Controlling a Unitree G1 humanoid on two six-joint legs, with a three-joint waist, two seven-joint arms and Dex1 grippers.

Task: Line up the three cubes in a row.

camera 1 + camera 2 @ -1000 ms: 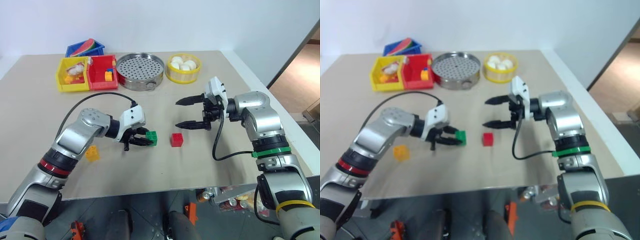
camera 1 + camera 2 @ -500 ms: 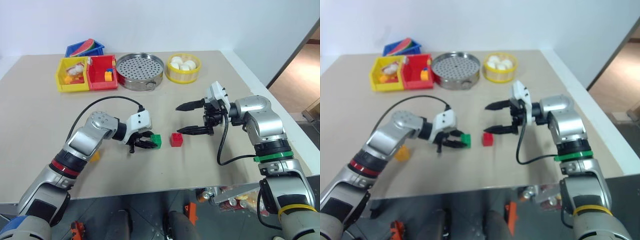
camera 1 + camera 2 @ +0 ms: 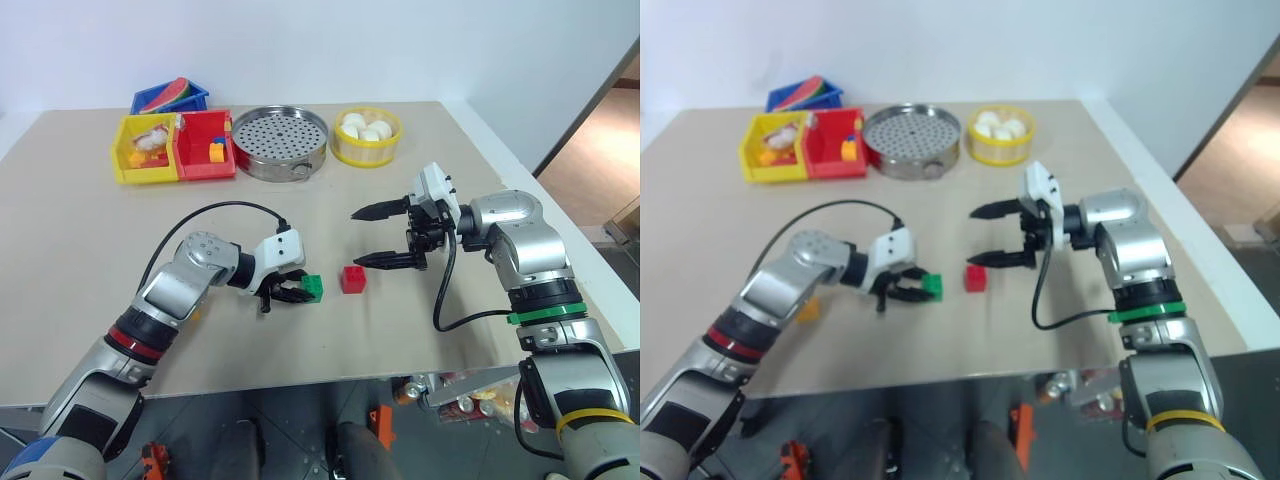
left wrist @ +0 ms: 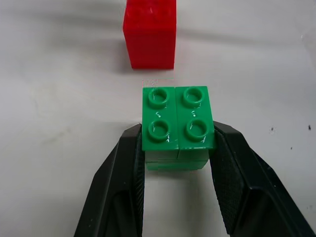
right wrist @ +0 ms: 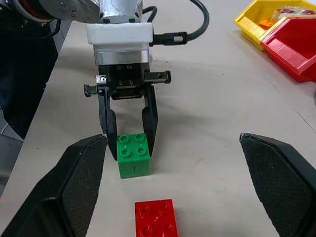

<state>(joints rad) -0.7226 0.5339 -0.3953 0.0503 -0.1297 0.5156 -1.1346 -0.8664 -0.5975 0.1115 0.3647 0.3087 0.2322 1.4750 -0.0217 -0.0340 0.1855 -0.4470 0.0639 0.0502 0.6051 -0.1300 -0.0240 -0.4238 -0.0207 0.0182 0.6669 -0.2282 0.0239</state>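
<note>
The green cube (image 3: 313,288) is down at the table surface, and my left gripper (image 3: 300,290) is shut on it, one finger (image 4: 129,173) against each side. The red cube (image 3: 353,279) stands a short gap to its right, studs up. The yellow-orange cube (image 3: 808,309) lies further left, mostly hidden behind my left forearm. My right gripper (image 3: 357,238) hovers open just right of and above the red cube, pointing left at it, with nothing between its fingers (image 5: 81,182).
Along the far side of the table stand a blue bin (image 3: 170,97), a yellow bin (image 3: 145,148), a red bin (image 3: 205,143), a steel steamer tray (image 3: 280,140) and a yellow bowl of white balls (image 3: 367,135). The table's front edge (image 3: 300,385) runs well in front of the cubes.
My left gripper has carried the green cube to the right and a little down, closing the gap to the red cube. The right gripper has hardly moved.
</note>
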